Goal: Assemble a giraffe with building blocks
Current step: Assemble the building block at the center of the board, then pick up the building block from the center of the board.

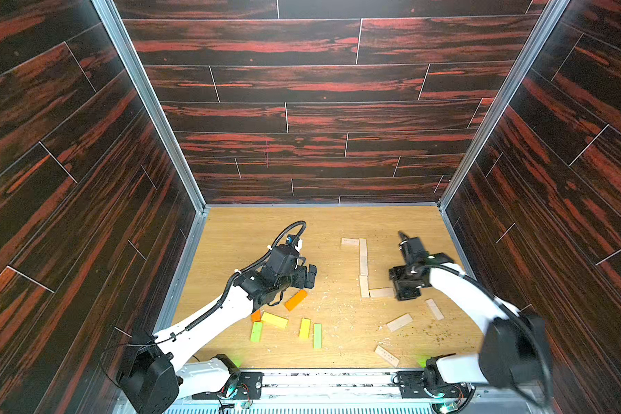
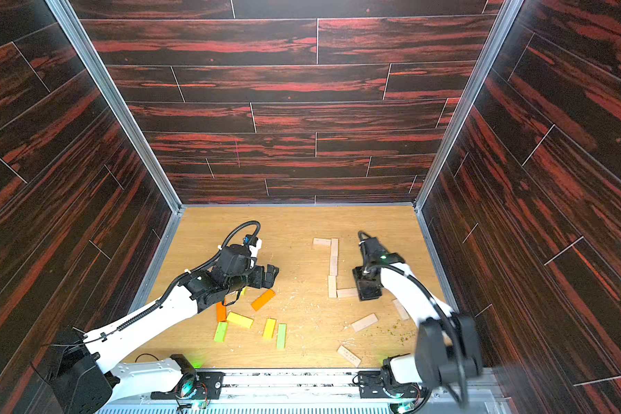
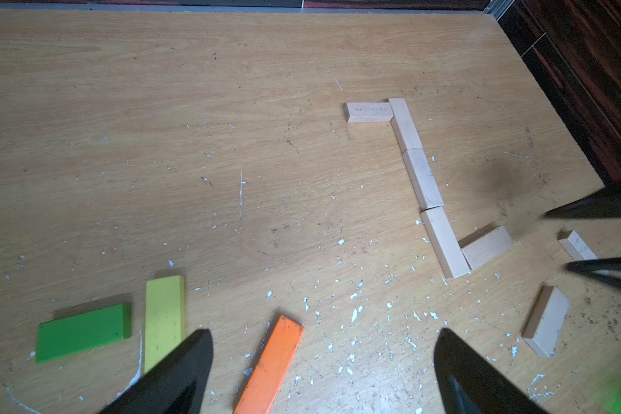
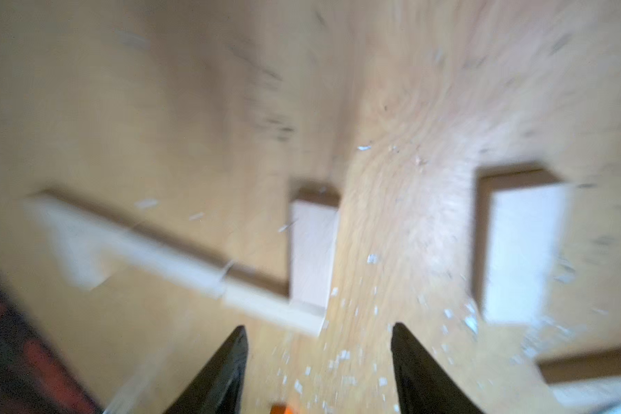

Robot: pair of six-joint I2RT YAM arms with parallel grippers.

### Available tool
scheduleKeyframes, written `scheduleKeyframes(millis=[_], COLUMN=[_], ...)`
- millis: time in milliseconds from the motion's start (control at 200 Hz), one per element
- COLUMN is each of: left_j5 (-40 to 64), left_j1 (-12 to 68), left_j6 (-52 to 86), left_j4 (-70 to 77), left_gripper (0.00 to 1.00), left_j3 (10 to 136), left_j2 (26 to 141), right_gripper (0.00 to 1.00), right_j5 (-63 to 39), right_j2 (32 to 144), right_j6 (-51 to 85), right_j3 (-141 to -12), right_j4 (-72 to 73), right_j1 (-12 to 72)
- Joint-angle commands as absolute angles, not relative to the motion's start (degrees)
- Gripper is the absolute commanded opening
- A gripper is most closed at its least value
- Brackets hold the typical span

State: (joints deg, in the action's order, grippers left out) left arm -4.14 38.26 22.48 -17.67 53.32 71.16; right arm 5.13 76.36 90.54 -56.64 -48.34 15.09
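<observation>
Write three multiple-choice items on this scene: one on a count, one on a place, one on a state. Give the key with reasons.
1. How many pale blocks touch to form the joined shape?
A) three
B) five
C) eight

2. The coloured blocks lie:
A) near the left arm
B) stacked on the joined shape
C) against the back wall

3. The right arm's jaws are:
A) shut on a pale block
B) shut on an orange block
C) apart, holding nothing

Key:
1 B: three blocks sit in a line, with one crosswise at each end.
2 A: both top views show them scattered beside and partly under that arm.
3 C: the right wrist view shows only bare table between them.
</observation>
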Motion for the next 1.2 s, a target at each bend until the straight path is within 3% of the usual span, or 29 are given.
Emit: scheduleKeyframes(millis=[0, 767, 1193], left_j5=[-1.73, 3.07, 8.61], left_j1=[38.15, 39.04, 40.55], left_j6=[21.59, 21.71, 21.64], left_j4=[-16.34, -14.85, -14.10], left_gripper=[0.99, 0.99, 0.99], left_j3=[53.11, 53.61, 54.57], left_j2=[71.64, 74.07, 75.83], right_gripper=[0.65, 0.64, 0.58], right_j5=[9.35, 2.66, 2.02], right_j2=[72.92, 75.85, 77.34], right_j6=[87.54, 90.96, 91.36], right_j3=[-56.88, -39.75, -34.83], right_j4=[-59.98, -48.64, -43.30], right_j1=[13.89, 17.30, 17.84])
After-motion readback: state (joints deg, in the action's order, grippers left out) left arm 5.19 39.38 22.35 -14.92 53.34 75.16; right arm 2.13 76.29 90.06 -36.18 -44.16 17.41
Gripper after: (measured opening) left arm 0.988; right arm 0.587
